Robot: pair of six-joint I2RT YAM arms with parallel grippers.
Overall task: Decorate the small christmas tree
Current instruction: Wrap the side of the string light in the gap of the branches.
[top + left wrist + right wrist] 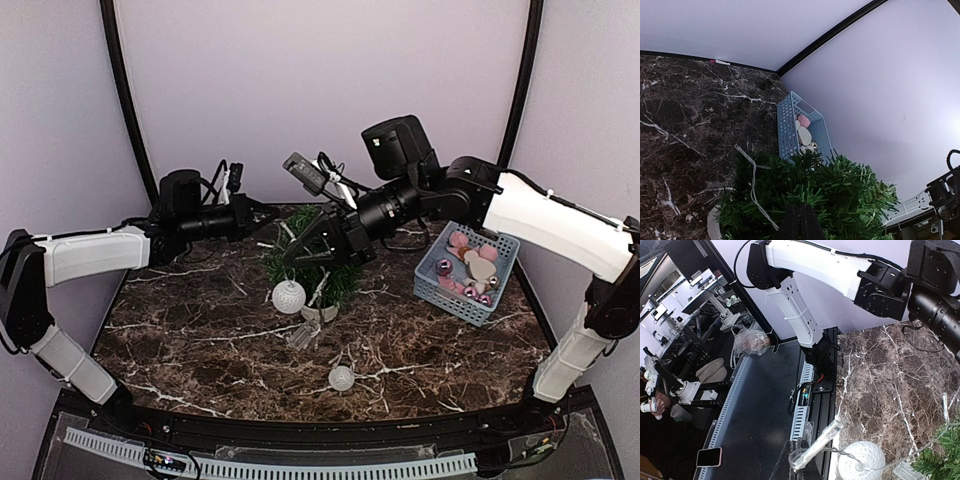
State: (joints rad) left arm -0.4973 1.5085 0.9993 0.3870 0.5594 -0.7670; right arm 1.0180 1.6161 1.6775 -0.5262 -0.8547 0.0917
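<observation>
Left gripper (799, 223), fingers pressed together, is at the edge of the small christmas tree (320, 272) at mid-table. Right gripper (796, 462) clamps a garland (816, 446) tube. White ball (341, 378) lies in front and blue basket (455, 300) to the right, on the dark marble table (190, 345). Lilac walls (320, 80) surround.

table top (200, 330) dark marble-look, glossy, white veins | small christmas tree (340, 283) bristly plastic-like needles, matt | basket (447, 288) blue perforated plastic | ball (289, 296) white, rough-textured | light string (815, 447) clear glossy plastic | my arm shells (560, 225) smooth white plastic
</observation>
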